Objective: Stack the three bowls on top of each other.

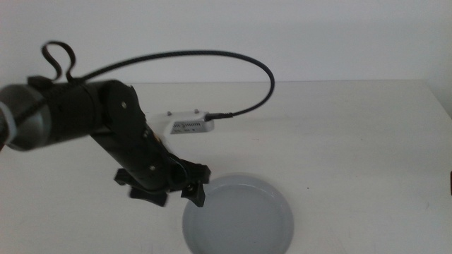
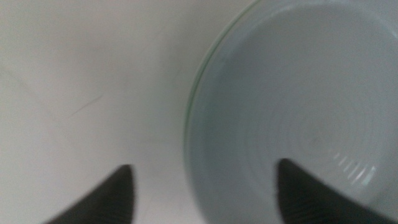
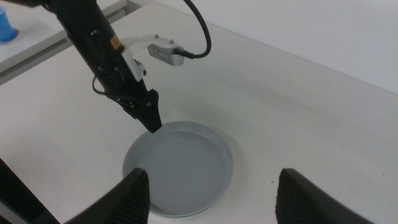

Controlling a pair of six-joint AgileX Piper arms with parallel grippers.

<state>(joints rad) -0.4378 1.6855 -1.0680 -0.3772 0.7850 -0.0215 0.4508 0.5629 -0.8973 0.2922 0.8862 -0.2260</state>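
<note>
A grey-blue bowl (image 1: 239,215) sits on the white table at the front centre. It also shows in the left wrist view (image 2: 298,106) and the right wrist view (image 3: 180,169). A thin pale green edge (image 2: 190,118) runs along its rim, as of a bowl beneath it. No separate cream-white bowl can be made out. My left gripper (image 1: 189,189) is open just above the bowl's left rim, one jaw over the table and one over the bowl's inside (image 2: 205,199). My right gripper (image 3: 211,199) is open and empty, held high off to the right of the bowl.
The left arm's white camera box (image 1: 187,125) and its black cable (image 1: 212,55) arch over the table's middle. A blue object (image 3: 5,25) stands on a separate surface beyond the table. The table's (image 1: 367,141) back edge meets the wall.
</note>
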